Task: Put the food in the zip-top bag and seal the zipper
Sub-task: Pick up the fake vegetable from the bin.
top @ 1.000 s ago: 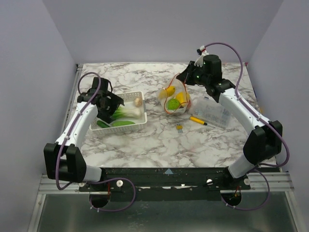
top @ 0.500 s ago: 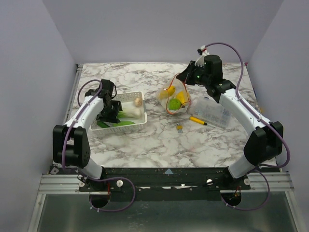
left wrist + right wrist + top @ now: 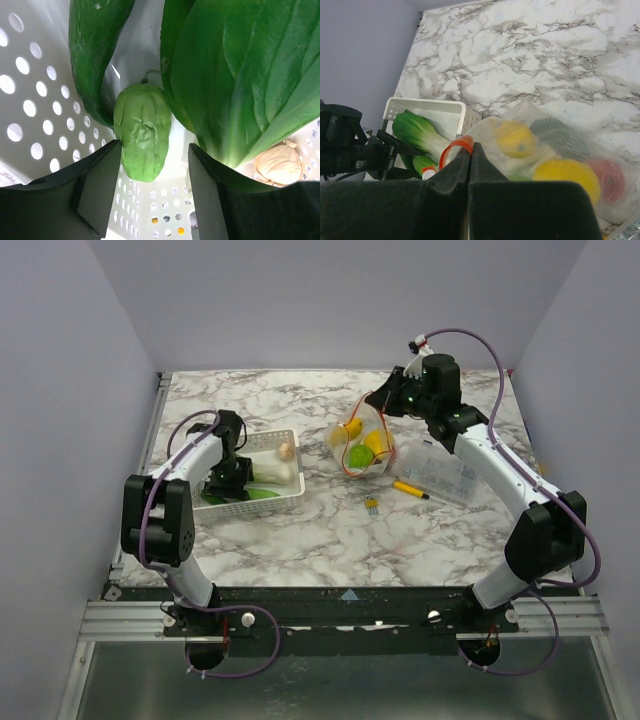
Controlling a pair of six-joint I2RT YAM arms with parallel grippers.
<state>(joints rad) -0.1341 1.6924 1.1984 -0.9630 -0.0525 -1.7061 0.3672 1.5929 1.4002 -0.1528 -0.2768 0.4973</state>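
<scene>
My left gripper (image 3: 155,170) is down inside the white basket (image 3: 270,436). Its jaws are open on either side of the tip of a small wrinkled green pepper (image 3: 142,135). The left finger (image 3: 100,185) touches the pepper and a gap shows on the right. A leafy green vegetable (image 3: 240,75), a dark green one (image 3: 92,45) and a beige piece (image 3: 277,164) lie beside it. My right gripper (image 3: 471,155) is shut on the orange-red zipper (image 3: 454,148), holding up the mouth of the zip-top bag (image 3: 362,445). Yellow (image 3: 517,140), red (image 3: 607,177) and dark (image 3: 560,137) food sits inside.
A yellow marker pen (image 3: 410,489) and a small yellow item (image 3: 371,504) lie on the marble table in front of the bag. A rigid clear compartment box (image 3: 445,472) stands to the bag's right, under my right arm. Grey walls close in three sides.
My left arm has folded back and dropped into the basket, and its jaws have narrowed around the green pepper. The right gripper and the bag have stayed put.
</scene>
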